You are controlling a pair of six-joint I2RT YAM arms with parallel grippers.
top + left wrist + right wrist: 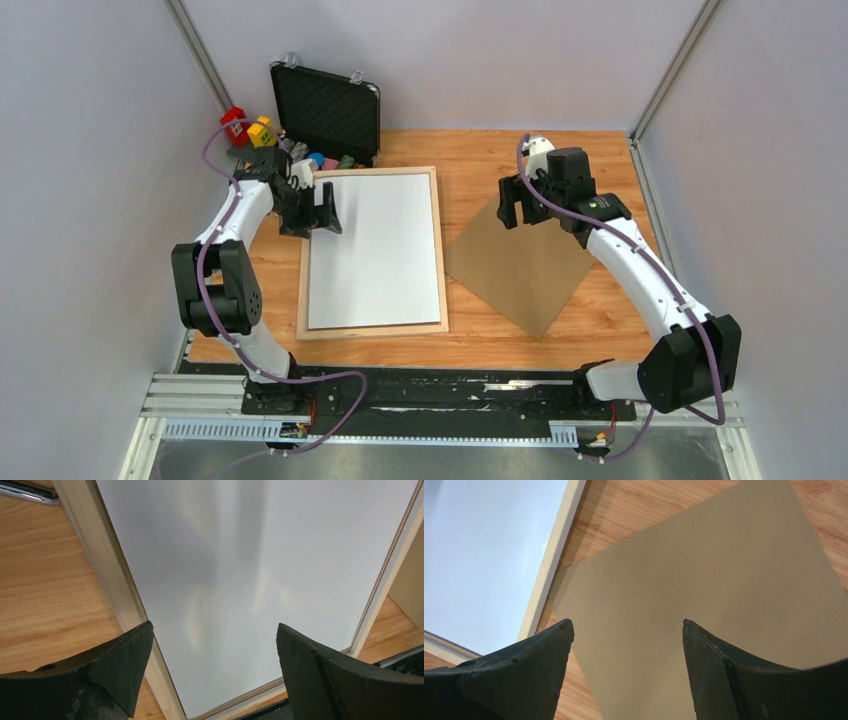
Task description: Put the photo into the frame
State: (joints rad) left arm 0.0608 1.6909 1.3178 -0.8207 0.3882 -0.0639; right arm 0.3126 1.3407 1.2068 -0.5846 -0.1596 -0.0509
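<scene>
The pale wood frame (372,329) lies flat on the table, left of centre. A plain white sheet (375,250) fills its opening; the photo's dark print shows in no view. My left gripper (325,208) is open and empty, hovering over the frame's upper left rail. In the left wrist view the gripper (215,635) spans the rail (115,580) and the white sheet (250,580). My right gripper (515,205) is open and empty above the upper corner of the brown backing board (525,265). In the right wrist view the gripper (628,625) is over that board (704,580).
A black hard case (325,110) with foam lining stands open at the back left. Small coloured toys (250,130) lie beside it. The board lies turned like a diamond, right of the frame, its left corner close to the frame's right rail (551,565). Grey walls enclose the table.
</scene>
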